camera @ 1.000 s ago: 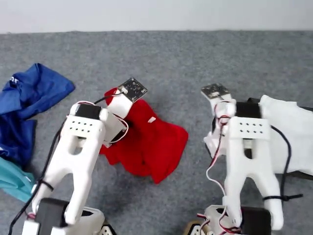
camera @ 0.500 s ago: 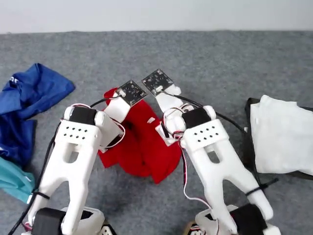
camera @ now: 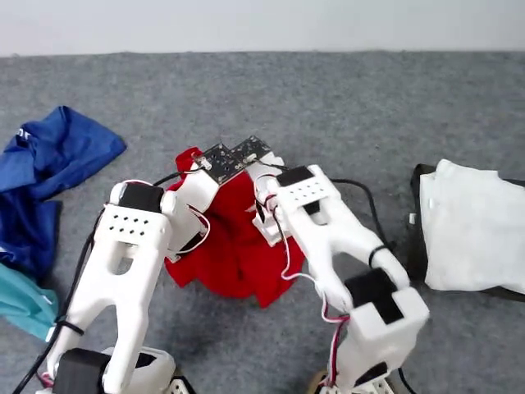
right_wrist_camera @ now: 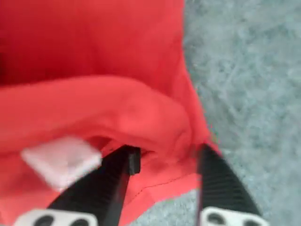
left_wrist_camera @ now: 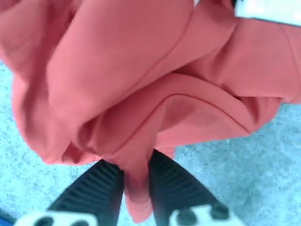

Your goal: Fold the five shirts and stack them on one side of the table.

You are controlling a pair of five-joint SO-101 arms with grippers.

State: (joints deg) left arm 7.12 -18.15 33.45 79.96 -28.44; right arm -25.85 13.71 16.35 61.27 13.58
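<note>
Crumpled shirt [camera: 238, 246] centre; shirt heap [camera: 49, 164] at left edge; folded shirt [camera: 472, 234] at right edge.

Crumpled red shirt [camera: 238, 254] mid-table, blue shirt [camera: 57, 156] left, white shirt [camera: 472, 230] right.

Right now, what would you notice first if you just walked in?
The bright red shirt lies crumpled mid-table. The left gripper pinches a fold of it, and the right gripper hangs open over its edge. A blue shirt sits far left, a white shirt far right.
</note>
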